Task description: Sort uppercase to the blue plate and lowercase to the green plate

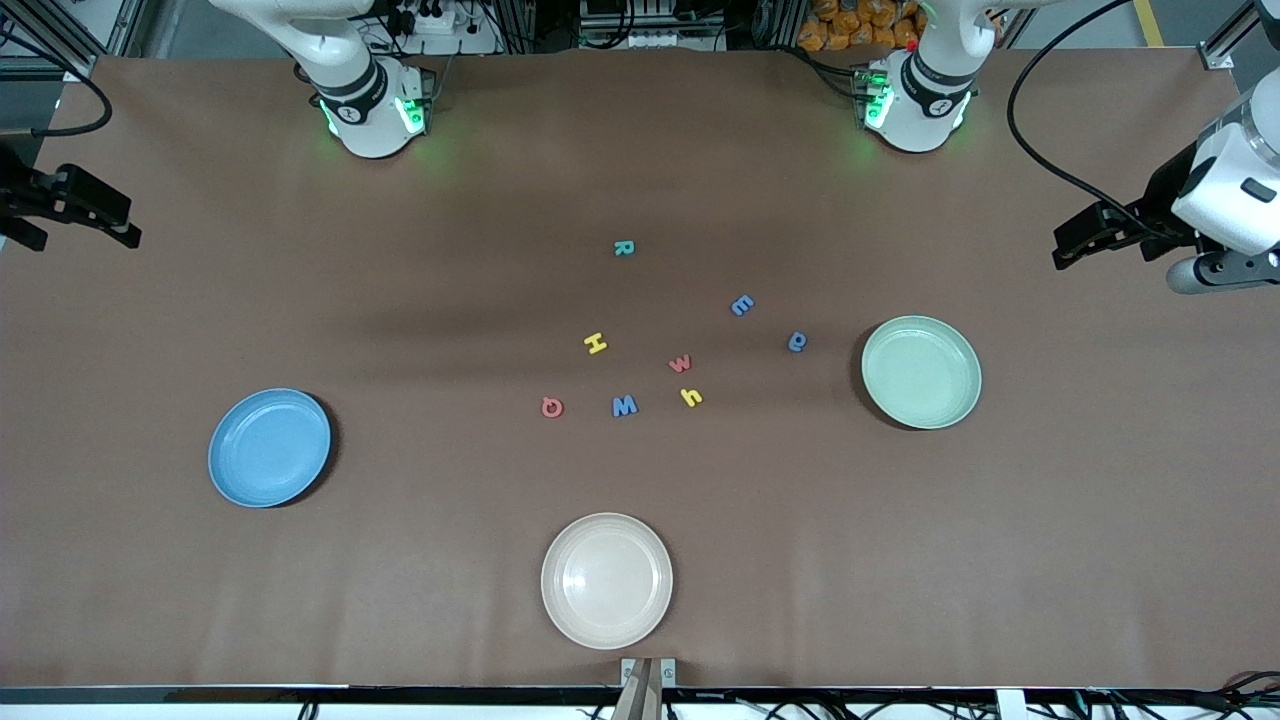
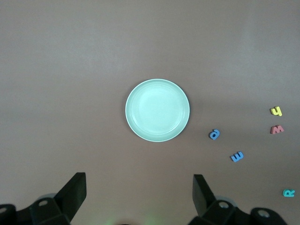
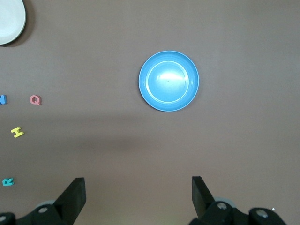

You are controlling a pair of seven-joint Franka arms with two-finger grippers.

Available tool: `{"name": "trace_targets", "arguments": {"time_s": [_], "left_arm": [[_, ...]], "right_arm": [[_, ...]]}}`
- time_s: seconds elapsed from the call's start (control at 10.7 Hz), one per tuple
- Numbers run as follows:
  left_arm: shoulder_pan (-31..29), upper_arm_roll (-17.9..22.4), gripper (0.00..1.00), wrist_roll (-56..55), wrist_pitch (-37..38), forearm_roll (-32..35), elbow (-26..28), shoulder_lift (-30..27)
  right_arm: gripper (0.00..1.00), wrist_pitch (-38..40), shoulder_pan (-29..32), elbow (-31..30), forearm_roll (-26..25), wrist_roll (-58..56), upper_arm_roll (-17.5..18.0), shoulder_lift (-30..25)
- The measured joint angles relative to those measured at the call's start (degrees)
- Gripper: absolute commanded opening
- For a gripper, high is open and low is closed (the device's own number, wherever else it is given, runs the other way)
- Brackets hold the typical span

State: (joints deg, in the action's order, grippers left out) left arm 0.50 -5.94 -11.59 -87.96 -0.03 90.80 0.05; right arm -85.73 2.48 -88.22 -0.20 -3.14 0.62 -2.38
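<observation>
Front view: blue W (image 1: 624, 405) lies flat, top toward the bases; both hands hover spread, empty.

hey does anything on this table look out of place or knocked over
Nothing looks spilled or damaged. The eight foam letters lie scattered at odd angles mid-table, none sorted yet. The blue plate, green plate and cream plate sit flat and empty. Left pincer and right pincer wait open, high up.

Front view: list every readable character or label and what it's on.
"R": teal letter
"H": yellow letter
"Q": pinkish-red letter
"W": blue letter
"w": pinkish-red letter
"h": yellow letter
"e": blue letter
Blue rounded letter: unclear, a-like.
Plates: no text.
</observation>
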Motion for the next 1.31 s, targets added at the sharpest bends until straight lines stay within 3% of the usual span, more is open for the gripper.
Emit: {"name": "trace_targets", "arguments": {"time_s": [1.31], "left_arm": [[0.0,-1.1,1.00,-0.1,-1.6,0.0,3.2,-0.1]], "right_arm": [[1.00,0.7,-2.4,-1.7,0.1,-0.1,0.7,2.1]]}}
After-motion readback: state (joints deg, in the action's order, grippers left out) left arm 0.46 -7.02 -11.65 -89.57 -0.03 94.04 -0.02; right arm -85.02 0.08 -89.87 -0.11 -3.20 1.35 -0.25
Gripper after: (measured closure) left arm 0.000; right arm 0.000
